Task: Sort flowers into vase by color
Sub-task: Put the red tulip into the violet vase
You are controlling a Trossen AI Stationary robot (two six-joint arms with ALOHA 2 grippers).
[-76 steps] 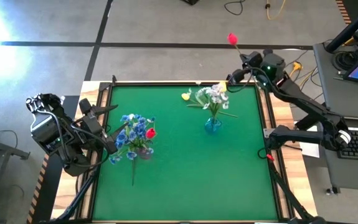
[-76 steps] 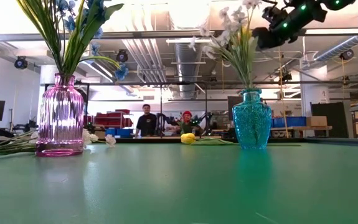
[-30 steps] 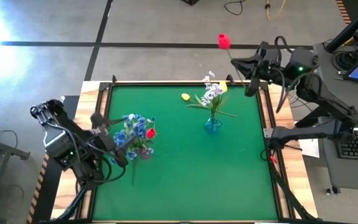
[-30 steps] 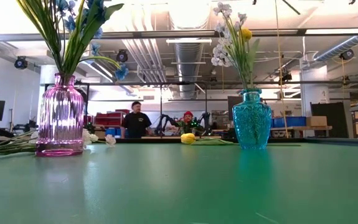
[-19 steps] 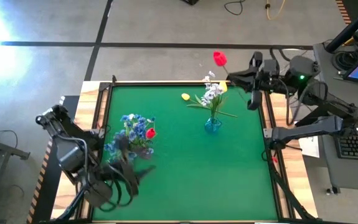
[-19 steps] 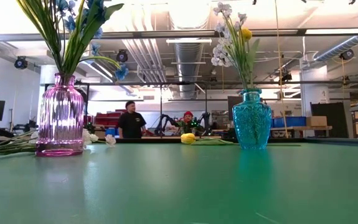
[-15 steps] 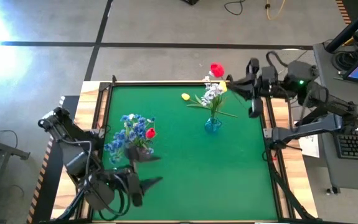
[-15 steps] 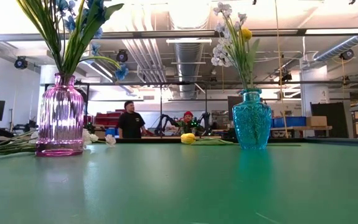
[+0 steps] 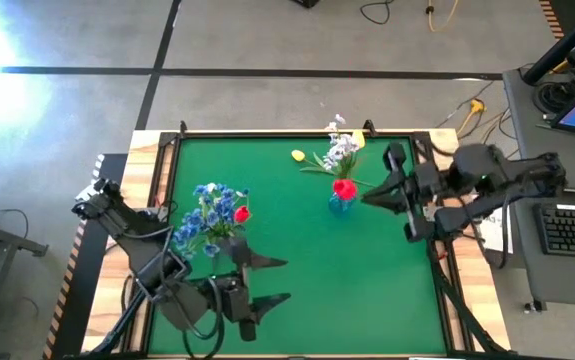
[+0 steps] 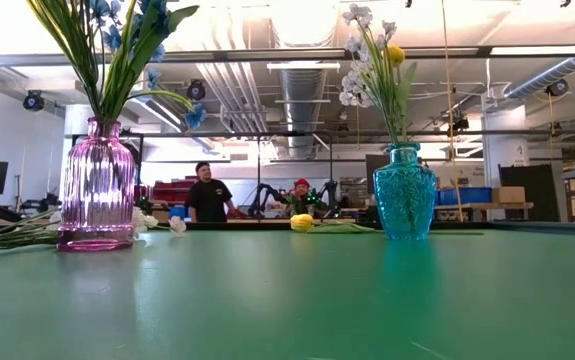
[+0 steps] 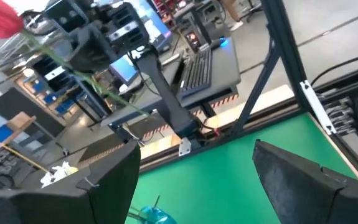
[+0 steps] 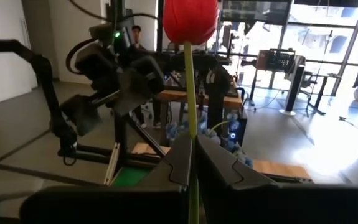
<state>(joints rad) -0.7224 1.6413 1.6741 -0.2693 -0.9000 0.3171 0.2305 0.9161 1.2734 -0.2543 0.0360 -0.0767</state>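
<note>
1. While the right claw (image 12: 190,163) pinches the stem of the red tulip (image 12: 190,20), we see the fingers pressed together on it, the bud standing upright above them.
2. From above, that right claw (image 9: 385,190) hangs at the counter's right side, with the red tulip (image 9: 344,187) showing over the blue vase (image 9: 341,203).
3. The blue vase (image 10: 403,193) already holds white clusters (image 10: 355,80) and a yellow bud (image 10: 394,53). A yellow bud (image 9: 297,155) also lies loose on the green counter (image 9: 367,290).
4. The pink vase (image 10: 97,186) holds the blue clusters (image 9: 207,222); a red bud (image 9: 241,213) sits among them.
5. The left claw (image 9: 270,282) hovers over the near part of the counter, fingers spread, holding nothing.
6. Risks, as we judge them: red may belong with the other red bud, so dropping it here could mis-sort. The thin stem may snag on crowded stems or miss the narrow neck; pushing sideways could tip the vase.
</note>
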